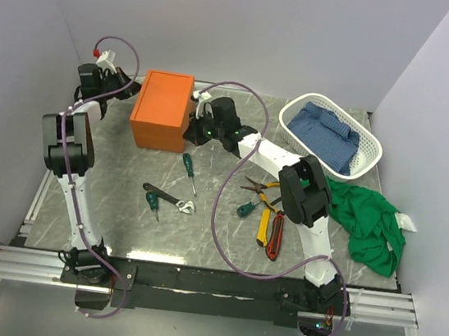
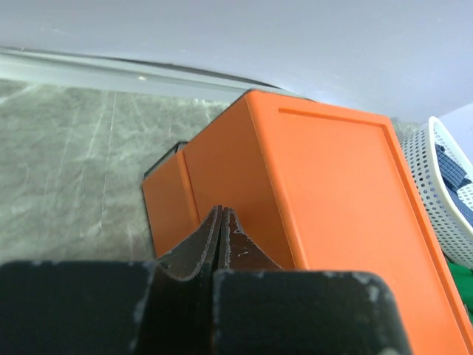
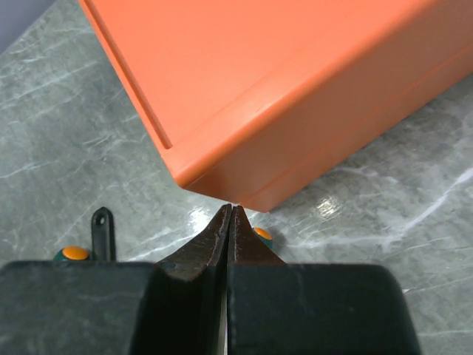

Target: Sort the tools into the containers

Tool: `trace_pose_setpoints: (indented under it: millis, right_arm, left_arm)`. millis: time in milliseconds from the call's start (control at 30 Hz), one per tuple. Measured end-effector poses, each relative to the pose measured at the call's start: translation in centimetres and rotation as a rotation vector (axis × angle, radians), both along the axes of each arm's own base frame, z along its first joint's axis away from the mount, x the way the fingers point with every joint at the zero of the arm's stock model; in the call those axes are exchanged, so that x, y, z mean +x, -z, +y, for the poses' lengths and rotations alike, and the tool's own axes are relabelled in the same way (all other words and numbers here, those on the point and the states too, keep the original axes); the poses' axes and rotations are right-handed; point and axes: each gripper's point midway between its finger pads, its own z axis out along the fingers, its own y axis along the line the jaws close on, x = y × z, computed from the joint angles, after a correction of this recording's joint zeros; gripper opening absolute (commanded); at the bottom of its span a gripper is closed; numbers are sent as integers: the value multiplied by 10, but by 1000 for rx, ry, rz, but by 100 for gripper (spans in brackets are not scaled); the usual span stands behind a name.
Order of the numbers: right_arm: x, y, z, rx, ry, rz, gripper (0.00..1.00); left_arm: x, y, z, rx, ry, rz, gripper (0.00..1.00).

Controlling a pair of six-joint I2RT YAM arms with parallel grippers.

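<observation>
Nothing sorted yet
Orange box (image 1: 162, 110) lidded, far-left worktop (image 1: 198, 243) corner; tools (image 1: 190, 172) loose outside; left end effector (image 2: 220, 211) and right end effector (image 3: 231, 210) shut tight, empty.

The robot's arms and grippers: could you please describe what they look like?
The left arm and right arm have white links and bulky black joint housings, with a purple cable looping along each. The left gripper and right gripper have black, tapered, lightly scuffed fingers on boxy black bodies.

Smooth matt plastic orange box (image 1: 163, 108), glossy marble-look table (image 1: 200, 231)
</observation>
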Motion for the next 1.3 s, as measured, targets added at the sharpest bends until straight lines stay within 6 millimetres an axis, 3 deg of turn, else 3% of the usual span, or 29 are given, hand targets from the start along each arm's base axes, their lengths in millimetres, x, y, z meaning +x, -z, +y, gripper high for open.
trace_pose_setpoints:
  millis: [467, 600, 733, 833, 967, 1167, 1300]
  right_arm:
    - [4, -2, 1, -20, 5, -45, 0]
    - [-6, 2, 3, -10, -25, -17, 0]
    - [-26, 14, 3, -13, -79, 32, 1]
    - [-34, 17, 4, -10, -107, 51, 1]
    - [-34, 16, 5, -9, -106, 46, 1]
    - [-32, 10, 9, -2, -101, 30, 4]
    - [-19, 1, 10, 18, -37, 13, 5]
  left_arm:
    - [21, 3, -4, -3, -5, -21, 1]
    - [34, 1, -1, -1, -71, -27, 1]
    - [61, -10, 5, -28, -108, -131, 1]
    - [73, -1, 6, -58, -119, -159, 2]
    - [73, 20, -3, -95, -116, -123, 4]
    - [69, 20, -27, -138, -84, -119, 5]
    - [62, 30, -36, -164, -81, -83, 6]
